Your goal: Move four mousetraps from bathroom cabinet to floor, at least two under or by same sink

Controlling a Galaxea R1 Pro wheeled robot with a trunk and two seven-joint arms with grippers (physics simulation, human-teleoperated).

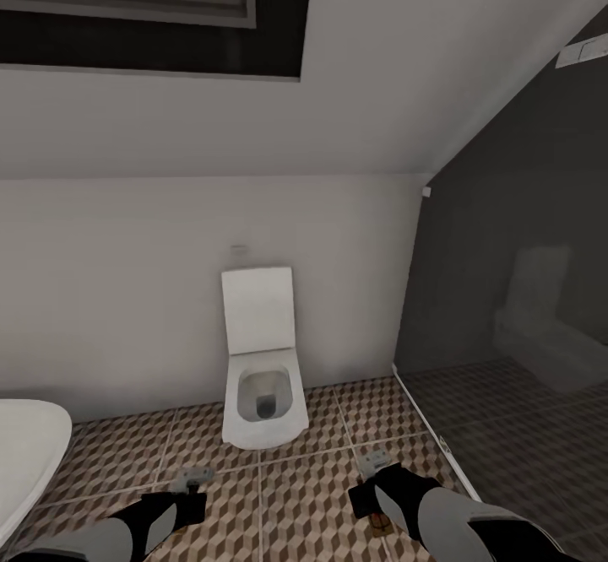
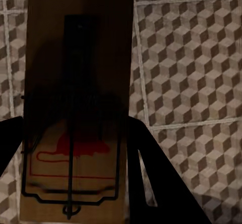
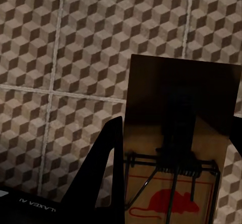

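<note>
Two traps in hand: we count half, none on bathroom floor [image 1: 312, 503] yet.
Toilet [image 1: 262, 376]: 12 o'clock, a sink to its left.
Left gripper [image 2: 75, 148]: jaws clamp a mousetrap [image 2: 75, 82].
Right gripper [image 3: 171, 168]: grips second mousetrap [image 3: 176, 133].

The frame's lower edge cuts off both held traps [image 2: 75, 108] [image 3: 176, 148], and the left edge the sink at eight o'clock.
</note>
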